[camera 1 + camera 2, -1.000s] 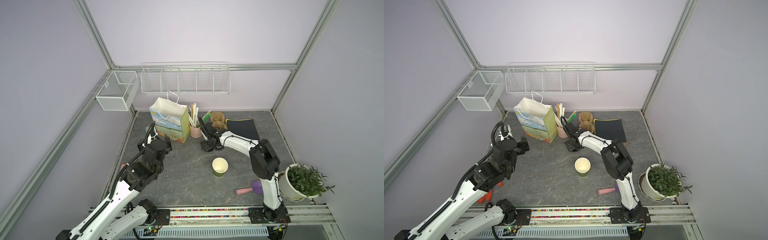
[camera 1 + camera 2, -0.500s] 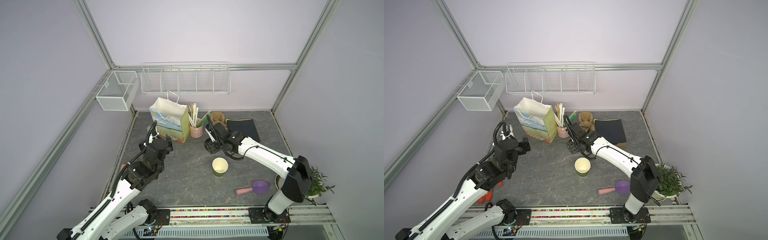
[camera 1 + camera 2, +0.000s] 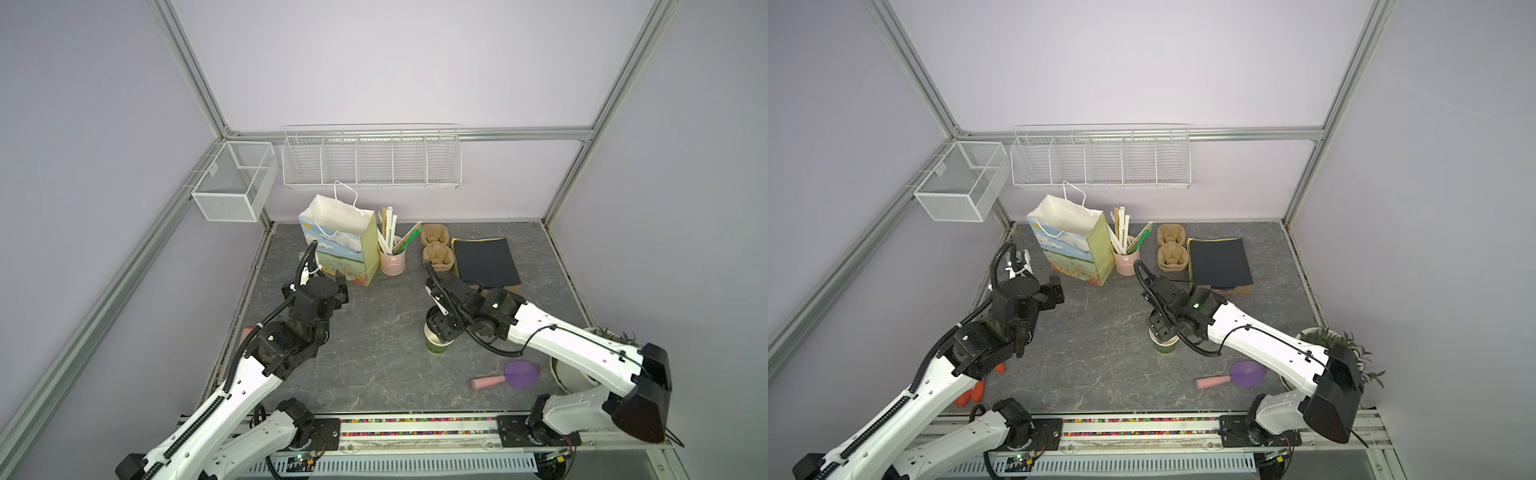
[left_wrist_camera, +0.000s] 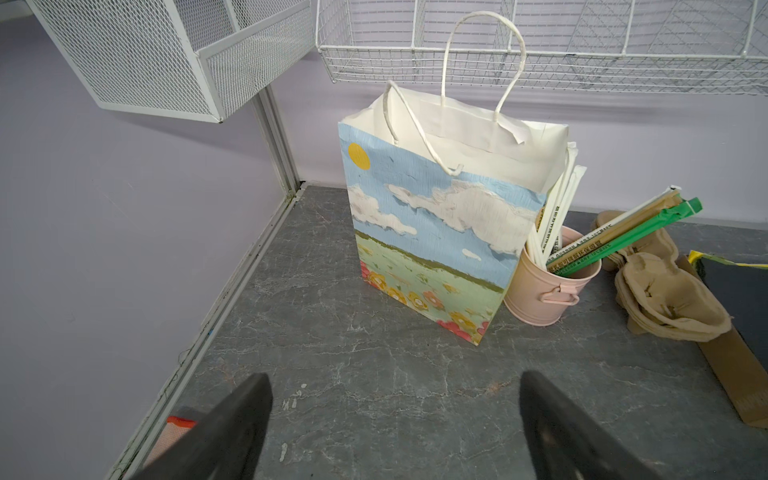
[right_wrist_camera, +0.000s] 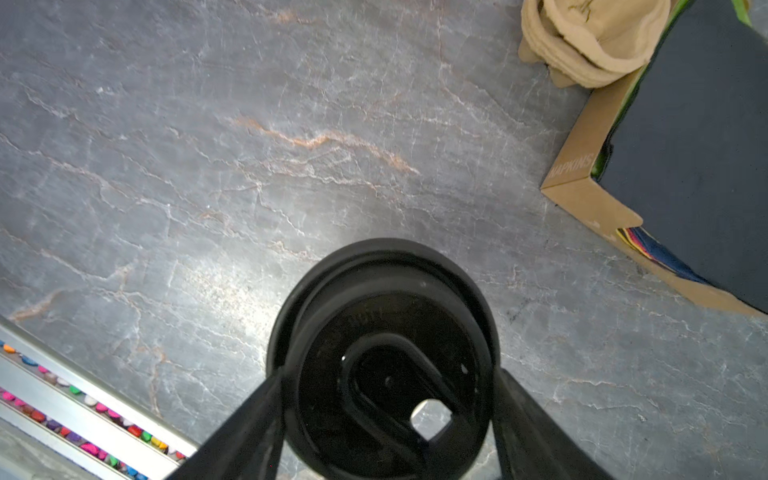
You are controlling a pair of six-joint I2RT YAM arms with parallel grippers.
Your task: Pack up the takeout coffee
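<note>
Right tool [image 5: 386, 395] clamped on black lid [image 5: 382, 316] by its rim, over the green cup [image 3: 436, 348] mid-tabletop [image 3: 374, 332]; cup mouth partly showing. Left tool [image 4: 395, 380] wide open, empty, facing the paper bag [image 4: 432, 232], bare tabletop between. Bag top open, inside not visible. Pink bucket [image 4: 548, 295] just beside the bag, holds wrapped straws. Napkin box [image 3: 484, 259] and pulp trays [image 3: 435, 249] behind the cup.

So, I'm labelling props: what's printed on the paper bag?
Paper bag: blue sky, white clouds, yellow sun, flowery green meadow; clearest in the left wrist view.
</note>
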